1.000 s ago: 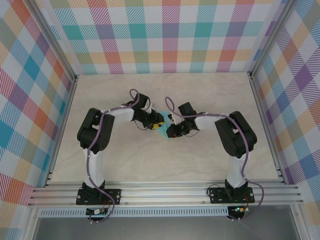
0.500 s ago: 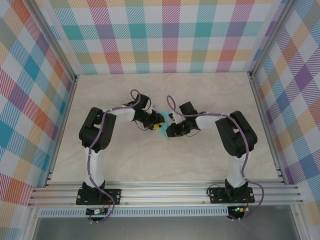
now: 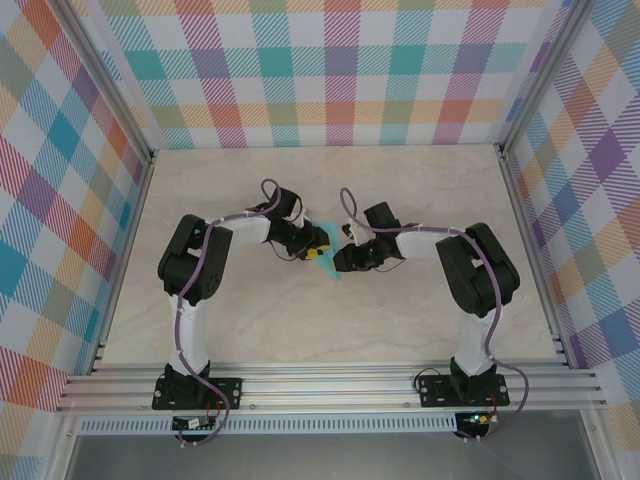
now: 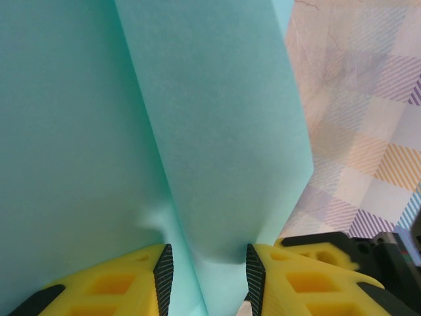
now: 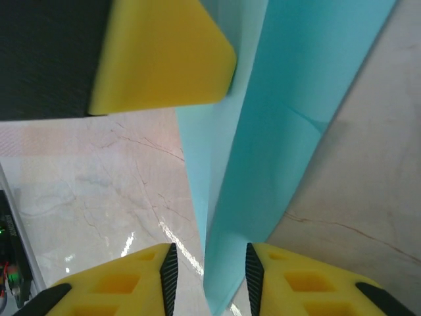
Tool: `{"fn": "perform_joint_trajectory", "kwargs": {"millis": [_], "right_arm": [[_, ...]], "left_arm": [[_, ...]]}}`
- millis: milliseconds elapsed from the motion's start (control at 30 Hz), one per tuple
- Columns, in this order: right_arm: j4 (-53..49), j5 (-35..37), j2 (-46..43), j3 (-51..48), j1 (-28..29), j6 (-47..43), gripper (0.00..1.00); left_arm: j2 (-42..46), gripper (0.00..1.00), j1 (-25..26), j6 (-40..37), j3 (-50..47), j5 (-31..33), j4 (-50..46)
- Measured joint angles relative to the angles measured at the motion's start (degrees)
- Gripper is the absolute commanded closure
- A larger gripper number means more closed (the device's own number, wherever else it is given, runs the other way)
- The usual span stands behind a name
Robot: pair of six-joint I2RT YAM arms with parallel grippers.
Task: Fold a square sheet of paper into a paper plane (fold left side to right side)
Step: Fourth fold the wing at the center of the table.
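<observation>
The turquoise paper (image 4: 217, 118) is folded into a long narrow shape with stacked flaps, and in the top view it lies at mid table (image 3: 335, 272) between the two arms. My left gripper (image 4: 207, 263) stands partly open and low over it, one folded flap spanning the gap between its pads. My right gripper (image 5: 210, 260) is open astride the paper's narrow end (image 5: 289, 131), with a gap on each side. A yellow finger of the left gripper (image 5: 164, 59) sits on the paper just ahead. In the top view both grippers meet over it, left (image 3: 318, 243) and right (image 3: 340, 262).
The paper rests on a pale marble-patterned tabletop (image 3: 330, 320). Checked walls (image 3: 340, 70) and aluminium rails (image 3: 330, 385) close the table in. The right gripper's yellow and black finger (image 4: 329, 253) sits close beside my left fingers.
My right gripper has opened and let go of the paper's end, backing off slightly up and to the right. The left gripper and the paper have not visibly moved.
</observation>
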State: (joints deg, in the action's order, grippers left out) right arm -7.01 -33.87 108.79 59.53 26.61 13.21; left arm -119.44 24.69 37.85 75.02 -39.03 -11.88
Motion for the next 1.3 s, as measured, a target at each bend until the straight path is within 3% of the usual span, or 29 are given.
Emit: {"fn": "perform_joint_trajectory", "kwargs": {"millis": [300,567,1300], "right_arm": [[5.6,-8.0,0.0,1.4,-6.7,6.4,0.67],[8.4,-10.7,7.2,7.8,-6.7,11.1,0.69],[8.3,-13.4,11.9,11.4,-5.4,13.0,0.70]], "left_arm": [[0.0,0.64,0.0,0.0,0.0,0.1,0.0],[0.0,0.65,0.0,0.0,0.0,0.1,0.0],[0.0,0.65,0.0,-0.2,0.0,0.1,0.0]]}}
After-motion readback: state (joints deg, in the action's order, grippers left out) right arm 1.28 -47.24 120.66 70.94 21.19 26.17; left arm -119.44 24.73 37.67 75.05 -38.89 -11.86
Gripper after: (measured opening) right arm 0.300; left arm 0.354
